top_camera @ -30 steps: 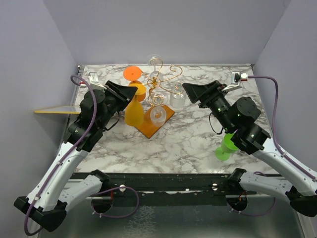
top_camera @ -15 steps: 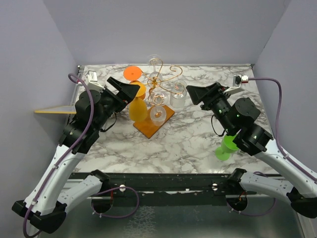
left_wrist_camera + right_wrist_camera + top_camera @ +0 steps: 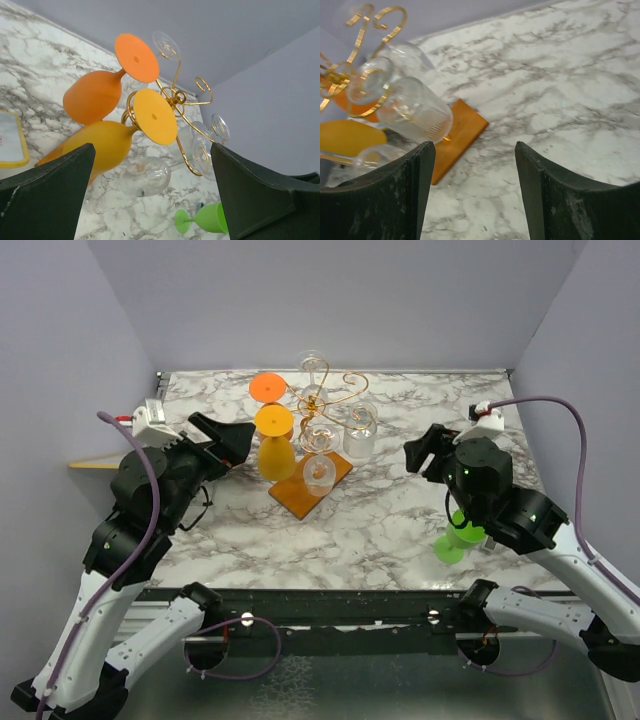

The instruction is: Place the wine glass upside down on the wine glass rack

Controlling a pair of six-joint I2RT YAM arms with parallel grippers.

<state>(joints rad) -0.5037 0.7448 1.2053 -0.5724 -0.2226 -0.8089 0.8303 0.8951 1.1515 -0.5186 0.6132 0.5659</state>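
Observation:
The wine glass rack (image 3: 322, 400) is a gold wire stand on an orange-brown wooden base (image 3: 297, 498) at mid-table. A yellow-orange wine glass (image 3: 276, 457) hangs upside down on it, foot (image 3: 273, 420) up in a wire curl; it also shows in the left wrist view (image 3: 102, 144). My left gripper (image 3: 236, 439) stands open just left of that glass, apart from it, nothing between its fingers (image 3: 47, 200). My right gripper (image 3: 419, 454) is open to the right of the rack, holding nothing, and looks at the base (image 3: 460, 134).
A darker orange glass (image 3: 267, 388) and three clear glasses (image 3: 319, 471) (image 3: 360, 436) (image 3: 312, 362) also hang on the rack. A green glass (image 3: 459, 537) stands on the marble beside the right arm. A yellow-edged flat piece (image 3: 104, 462) juts from the left wall.
My left gripper has opened, let go of the yellow-orange glass and drawn back to the left. The right gripper has pulled away from the rack toward the right.

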